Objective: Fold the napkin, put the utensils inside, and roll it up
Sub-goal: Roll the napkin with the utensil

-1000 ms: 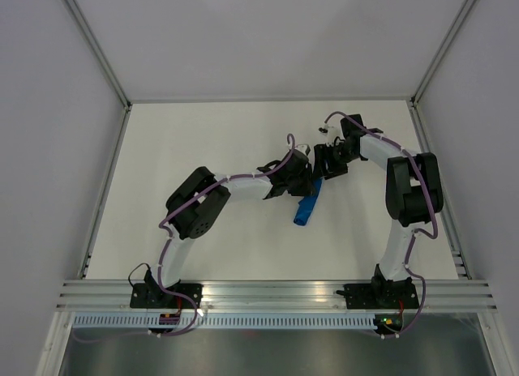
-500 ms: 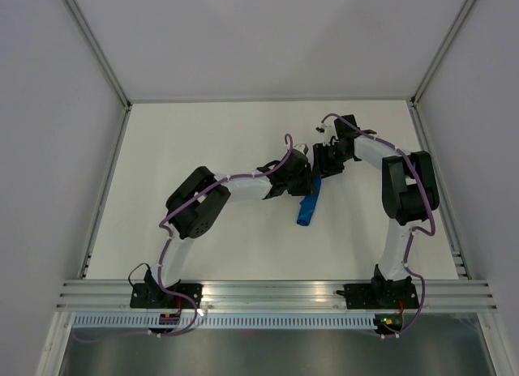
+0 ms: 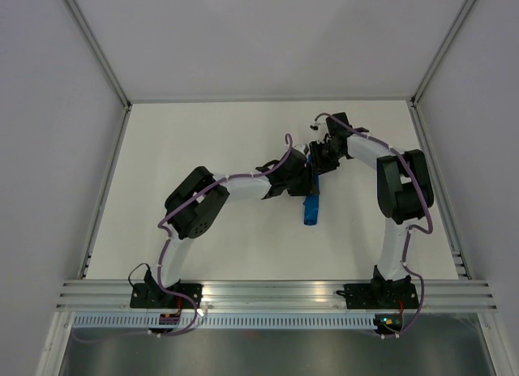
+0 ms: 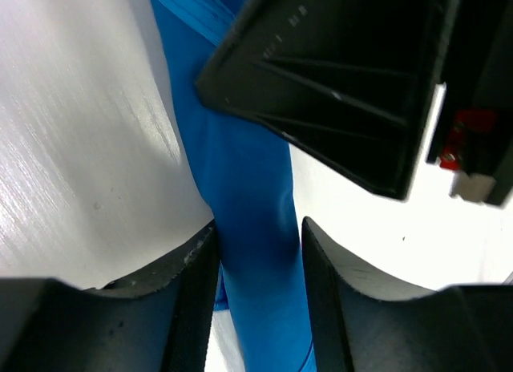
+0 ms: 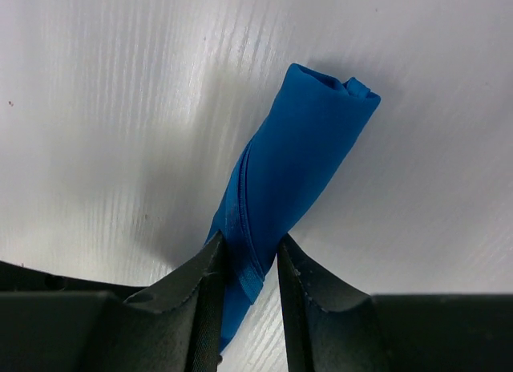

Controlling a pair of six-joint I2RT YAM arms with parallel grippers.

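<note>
The napkin (image 3: 310, 210) lay rolled into a tight blue tube on the white surface (image 3: 203, 133), and both hands met over its far end. The left arm reached out low from its base, elbow bent wide to its outer side, forearm running across towards the roll; the left hand (image 3: 306, 181) sat down on the tube, pointing along it. From its wrist camera the roll ran straight out between its two black fingers (image 4: 188, 292), which stood right against the cloth on either side. Whether they pressed it or merely flanked it could not be told.

The right arm rose from its base, folded at the elbow and came back inward, with the right hand (image 3: 321, 157) tipped down just beyond the left one, nearly touching it. Its fingers (image 5: 321, 308) were drawn in on the roll, which narrowed where it passed between them. The tube stretched away ahead of that hand to a loose, open end resting on the surface.
</note>
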